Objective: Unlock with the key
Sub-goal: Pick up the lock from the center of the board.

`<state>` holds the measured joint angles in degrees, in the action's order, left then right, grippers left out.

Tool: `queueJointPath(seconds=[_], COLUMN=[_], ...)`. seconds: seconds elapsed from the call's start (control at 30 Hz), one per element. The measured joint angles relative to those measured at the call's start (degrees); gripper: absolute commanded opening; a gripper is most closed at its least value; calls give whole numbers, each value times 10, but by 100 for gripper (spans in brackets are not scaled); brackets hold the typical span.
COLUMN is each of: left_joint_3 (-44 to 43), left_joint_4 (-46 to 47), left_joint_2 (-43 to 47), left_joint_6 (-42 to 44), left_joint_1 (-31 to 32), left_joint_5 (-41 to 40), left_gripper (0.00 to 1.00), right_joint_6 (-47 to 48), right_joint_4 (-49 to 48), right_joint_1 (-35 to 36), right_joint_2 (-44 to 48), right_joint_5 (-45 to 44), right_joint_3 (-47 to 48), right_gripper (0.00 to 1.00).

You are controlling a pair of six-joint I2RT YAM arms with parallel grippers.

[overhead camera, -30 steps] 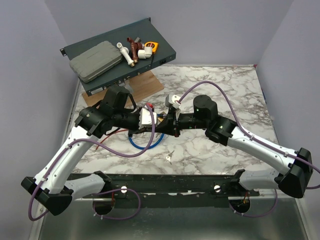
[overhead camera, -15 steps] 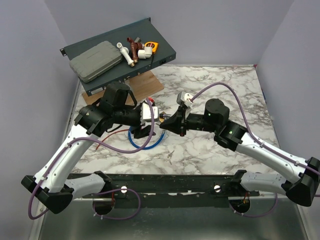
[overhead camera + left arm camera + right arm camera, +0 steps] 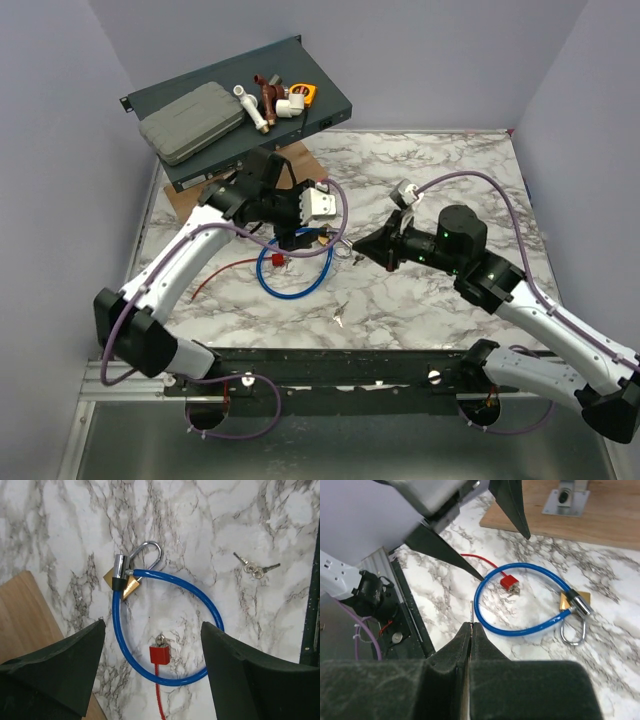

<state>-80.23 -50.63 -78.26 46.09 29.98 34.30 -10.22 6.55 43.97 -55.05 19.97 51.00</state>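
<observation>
Marble desk [image 3: 250, 525]: blue cable [image 3: 216, 626] touches brass padlock [image 3: 126, 584]; my left fingers [image 3: 60, 670] gape wide, right fingers [image 3: 451, 650] pinch the key [image 3: 471, 611].

below my left gripper [image 3: 152, 625], jaws wide apart, the blue cable loop [image 3: 116, 617] fills the gap, with the brass padlock [image 3: 125, 585] at its far end and a small red lock [image 3: 159, 655] inside it. bare worktop [image 3: 280, 525] lies off to the right, apart from a loose pair of keys [image 3: 255, 569]; the wooden board [image 3: 25, 615] sits to the left. ahead of my right gripper [image 3: 471, 626], pinched on the key [image 3: 471, 611], the left gripper's fingers [image 3: 510, 500] hang across the way, and the loop lies just beyond them.
</observation>
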Motion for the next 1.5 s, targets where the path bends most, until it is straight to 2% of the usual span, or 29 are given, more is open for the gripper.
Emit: queueJointPath(seconds=[0.13, 0.27, 0.5, 0.67, 1.0, 1.1, 1.17, 1.27, 1.33, 1.4, 1.5], left_joint_3=[-16, -97, -202, -215, -168, -152, -140, -125, -110, -95, -73], left_joint_4=[3, -5, -29, -43, -28, -12, -2, 18, 41, 57, 80], left_joint_2=[-103, -225, -346, -389, -414, -422, -422, -422, -422, -413, -399], left_joint_6=[29, 41, 58, 73, 99, 101, 101, 101, 100, 98, 94], left_joint_1=[-7, -7, -7, -7, -7, -7, -5, 1, 7, 11, 14], left_joint_5=[-4, -7, -40, -72, -162, -184, -196, -215, -230, -238, -243], left_gripper=[72, 70, 64, 62, 57, 50, 42, 17, 6, 0, 0], right_joint_6=[-29, -53, -75, -84, -103, -111, -116, -124, -127, -130, -134], right_joint_4=[22, 37, 39, 38, 20, 16, 14, 10, 9, 8, 8], right_joint_1=[-36, -85, -173, -201, -237, -246, -252, -261, -265, -268, -271], right_joint_2=[23, 33, 44, 44, 35, 33, 33, 33, 33, 33, 33], right_joint_5=[-6, 0, 24, 38, 59, 66, 70, 76, 80, 83, 90], right_joint_3=[-14, -23, -24, -23, -21, -20, -18, -14, -10, -6, 3], right_gripper=[1, 1, 1, 1, 1, 1, 1, 1, 1, 1, 1])
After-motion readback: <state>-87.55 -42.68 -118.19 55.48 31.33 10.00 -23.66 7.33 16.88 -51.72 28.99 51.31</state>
